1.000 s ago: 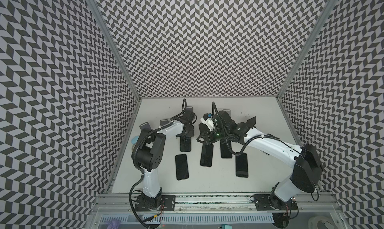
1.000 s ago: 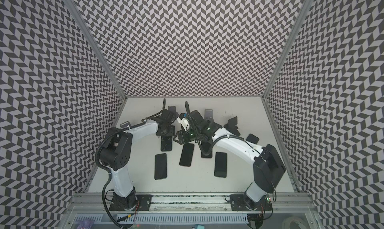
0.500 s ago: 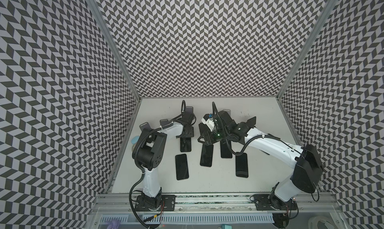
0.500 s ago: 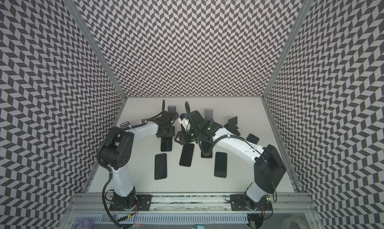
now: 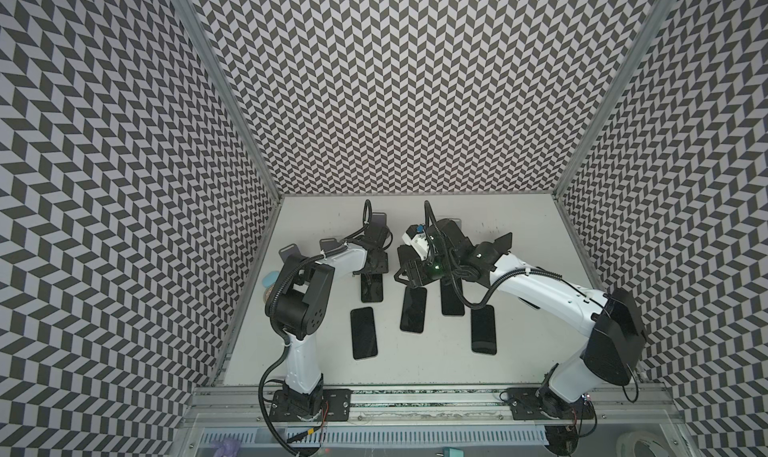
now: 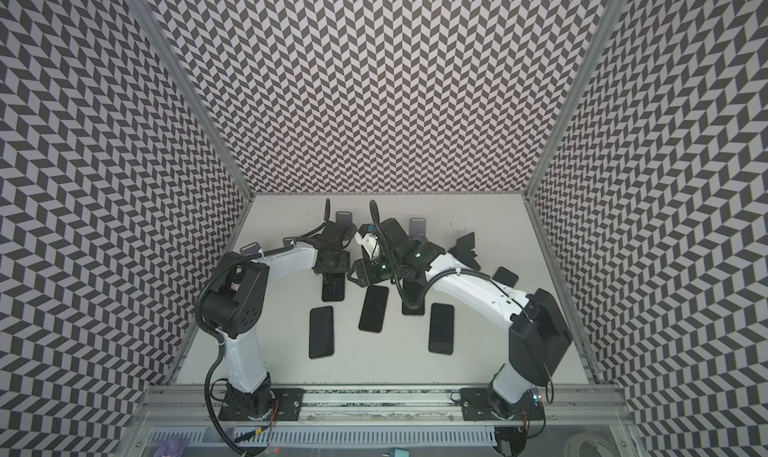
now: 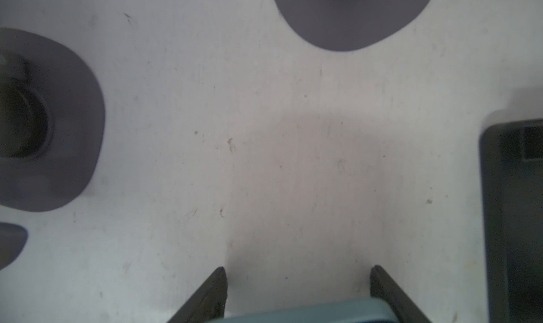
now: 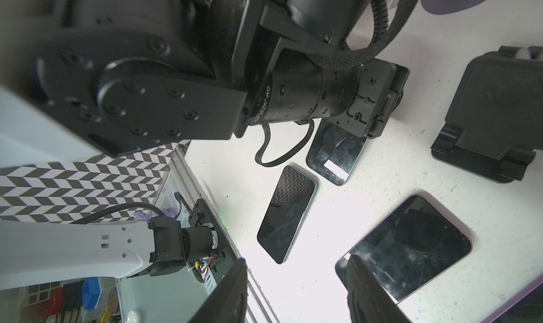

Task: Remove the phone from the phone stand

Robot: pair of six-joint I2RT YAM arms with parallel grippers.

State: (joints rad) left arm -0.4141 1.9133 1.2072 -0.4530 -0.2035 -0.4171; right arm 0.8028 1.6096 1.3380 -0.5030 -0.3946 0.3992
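Observation:
A dark phone [image 5: 371, 291] [image 6: 333, 286] [image 8: 335, 157] with a teal edge [image 7: 308, 312] sits off any stand. Its near end is down at the table. My left gripper [image 5: 372, 264] [image 6: 331, 266] [image 7: 298, 270] is shut across its far end, and the teal edge fills the gap between the fingers. An empty black phone stand [image 8: 493, 107] stands just to its right. Beside that stand my right gripper [image 5: 409, 274] [image 6: 365, 274] [image 8: 296, 265] hangs over the table. It is open and holds nothing.
Several other phones lie flat, among them one [image 5: 363, 332], a purple-edged one [image 5: 413, 309] [image 8: 405, 248] and one [image 5: 483, 329]. Grey stands [image 5: 378, 218] [image 7: 352, 13] line the back and left. Another black stand [image 5: 500, 245] is at the back right.
Both arms have only shifted slightly. The phones lie where they did.

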